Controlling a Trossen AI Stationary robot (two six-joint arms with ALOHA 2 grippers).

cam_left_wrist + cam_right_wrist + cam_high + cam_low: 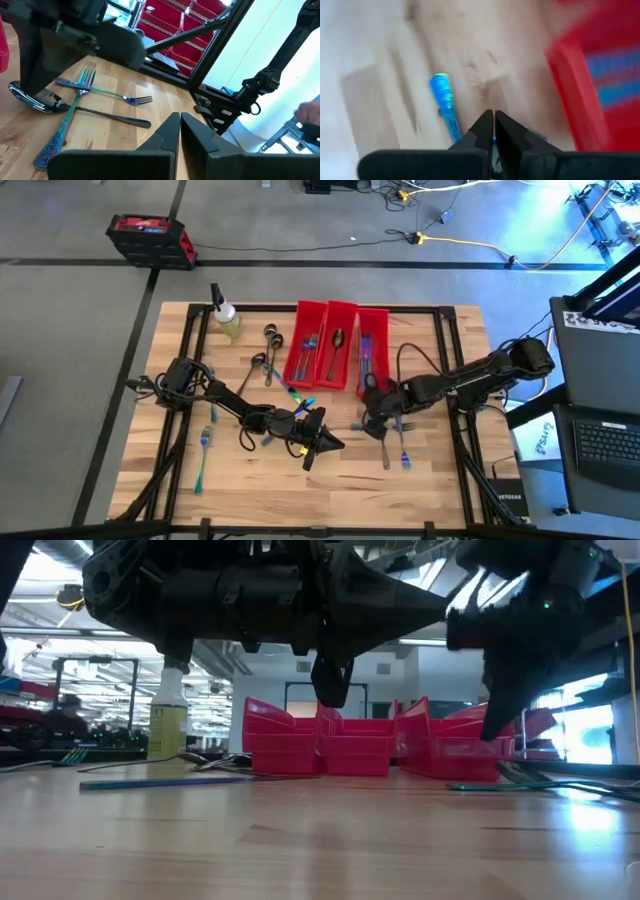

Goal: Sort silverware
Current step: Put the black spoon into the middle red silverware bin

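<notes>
Three long red plastic bins (pixel 340 355) at upper centre hold some iridescent blue-purple metal silverware (pixel 364 352), much lies scattered on wood table (pixel 420 490); left gripper (pixel 322 442) and right gripper (pixel 372 420) both clenched, empty.

The robot has two thin black arms made of round tubes and chunky joints. The left black arm (pixel 225 402) has a boxy black block at its base and black cables looping beside it. The right black arm (pixel 470 375) has a curved black cable rising over it. Each arm ends in a black gripper with two flat, pointed fingers. The left gripper (pixel 180 131) has smooth, dull black fingers (pixel 167 137). The right gripper (pixel 493 126) looks the same.
</notes>
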